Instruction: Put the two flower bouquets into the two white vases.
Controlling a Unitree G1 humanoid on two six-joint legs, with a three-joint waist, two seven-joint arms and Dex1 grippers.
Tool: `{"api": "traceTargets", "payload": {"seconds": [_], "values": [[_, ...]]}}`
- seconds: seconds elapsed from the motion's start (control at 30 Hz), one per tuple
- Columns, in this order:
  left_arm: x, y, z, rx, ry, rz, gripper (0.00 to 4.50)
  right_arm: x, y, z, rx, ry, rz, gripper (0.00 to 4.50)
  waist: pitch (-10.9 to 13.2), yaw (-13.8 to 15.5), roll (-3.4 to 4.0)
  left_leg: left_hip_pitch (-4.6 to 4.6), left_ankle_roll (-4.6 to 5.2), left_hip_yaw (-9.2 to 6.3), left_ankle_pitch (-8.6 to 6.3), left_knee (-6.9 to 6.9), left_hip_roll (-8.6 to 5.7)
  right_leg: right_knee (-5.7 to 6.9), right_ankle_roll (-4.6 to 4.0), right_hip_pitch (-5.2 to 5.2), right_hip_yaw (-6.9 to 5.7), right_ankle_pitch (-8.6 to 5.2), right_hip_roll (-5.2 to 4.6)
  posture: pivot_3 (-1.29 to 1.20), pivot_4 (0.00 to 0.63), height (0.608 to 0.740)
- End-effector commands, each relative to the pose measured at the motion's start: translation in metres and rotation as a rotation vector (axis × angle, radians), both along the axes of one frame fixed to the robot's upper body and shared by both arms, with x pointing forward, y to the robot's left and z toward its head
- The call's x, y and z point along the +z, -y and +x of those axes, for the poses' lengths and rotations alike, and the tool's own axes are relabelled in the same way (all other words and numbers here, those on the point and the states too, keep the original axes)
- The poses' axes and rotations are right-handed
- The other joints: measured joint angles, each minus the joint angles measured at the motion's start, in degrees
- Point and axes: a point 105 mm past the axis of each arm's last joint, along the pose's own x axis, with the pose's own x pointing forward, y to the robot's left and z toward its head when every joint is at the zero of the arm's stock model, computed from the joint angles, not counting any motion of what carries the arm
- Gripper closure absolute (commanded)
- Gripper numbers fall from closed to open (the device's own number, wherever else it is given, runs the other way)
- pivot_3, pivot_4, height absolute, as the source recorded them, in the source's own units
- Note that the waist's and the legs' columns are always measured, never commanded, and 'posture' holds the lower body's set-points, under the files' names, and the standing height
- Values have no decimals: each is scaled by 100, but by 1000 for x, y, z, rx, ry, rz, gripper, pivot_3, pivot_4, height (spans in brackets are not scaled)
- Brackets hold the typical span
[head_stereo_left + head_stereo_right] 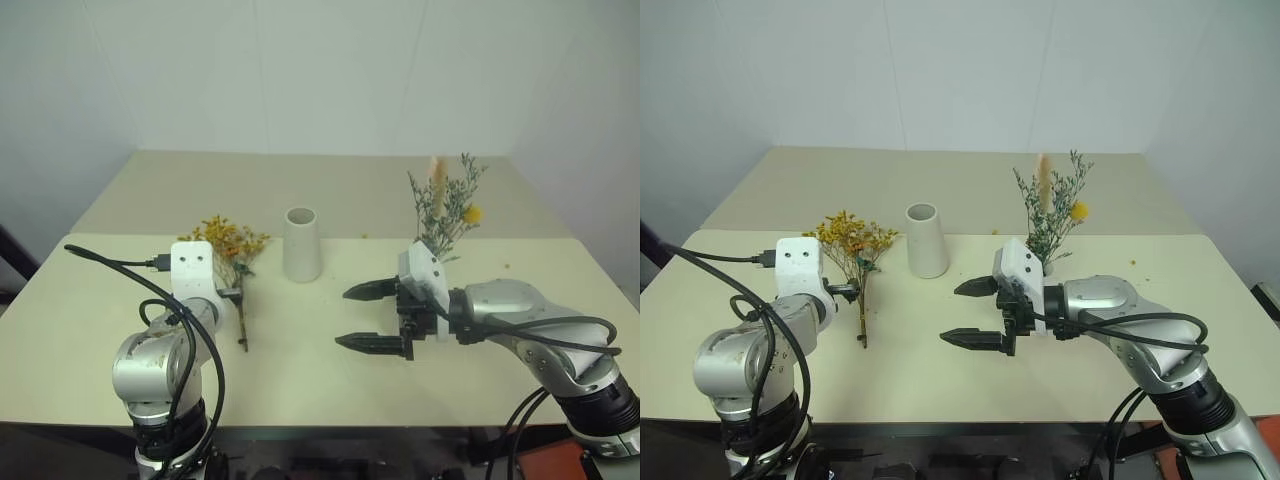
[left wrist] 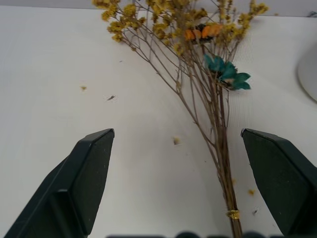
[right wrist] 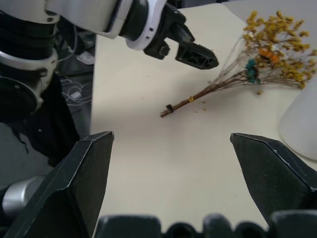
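Observation:
The yellow-orange bouquet [image 1: 236,248] lies flat on the table, its stems [image 2: 220,163] pointing toward me. My left gripper [image 2: 177,135] hovers open just above the stem end, one finger [image 3: 198,54] beside the stems. A tall tapered white vase [image 1: 302,244] stands empty mid-table, to the right of that bunch. The grey-green bouquet [image 1: 446,205] with pink plume and yellow ball stands upright behind my right hand, which hides its foot and the second vase. My right gripper [image 1: 345,317] is open, empty, pointing left above the table in front of the tall vase.
The beige table [image 1: 330,380] joins a second one behind it at a seam [image 1: 140,236]. Small flower crumbs [image 2: 176,141] lie around the yellow bunch. A white wall closes off the back.

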Motion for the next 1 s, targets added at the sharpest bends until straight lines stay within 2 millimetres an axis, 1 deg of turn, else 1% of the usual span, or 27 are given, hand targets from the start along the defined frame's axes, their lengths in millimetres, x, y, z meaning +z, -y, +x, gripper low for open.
{"api": "traceTargets", "payload": {"seconds": [0.03,0.27,0.43,0.53,0.67,0.8,0.93,0.97,1.0], "values": [[3,8,11,-46,24,2,0,8,3,0,-36,48,7,42,0,2,0,-1,0,-2,0,0,0,0,0,0,-1,0,0,0,150,740],[-9,-3,34,-24,0,-6,0,6,4,-2,-84,43,25,42,0,-19,0,-2,-1,-4,0,-1,0,2,-1,-4,-3,1,0,0,150,740],[-15,-1,51,-57,-3,-21,0,3,3,-1,-112,38,44,42,0,-9,0,-4,-1,-4,1,-1,-1,3,-1,-6,-3,1,-1,0,150,740],[-20,4,55,-74,-22,-77,532,1,3,-1,-123,37,46,0,0,-8,0,-12,-1,-5,1,-1,-2,3,-1,-11,-4,1,-1,0,150,740],[-24,6,58,-49,-63,-134,1811,1,3,-1,-135,39,53,0,0,-5,0,-26,-5,-6,3,0,-2,9,-1,-28,-5,2,-2,0,150,740],[-29,9,59,-48,-93,-130,3107,1,4,-1,-147,40,56,0,0,-18,1,-27,-6,-5,3,-1,-3,14,-2,-34,-4,2,-3,0,150,740],[-26,13,60,-76,-83,-135,4362,0,4,-1,-150,39,58,0,-1,-15,1,-43,-11,-5,7,0,-4,25,-4,-58,-2,4,-3,0,150,740],[-25,14,60,-82,-81,-129,4467,0,4,-1,-151,40,58,0,-1,-15,1,-45,-12,-5,8,-1,-4,27,-4,-63,-1,4,-2,0,150,740],[-24,14,60,-84,-81,-125,4467,0,4,0,-152,41,59,0,-1,-13,1,-47,-13,-5,8,-1,-4,28,-5,-66,-1,5,-2,0,150,740]]}}
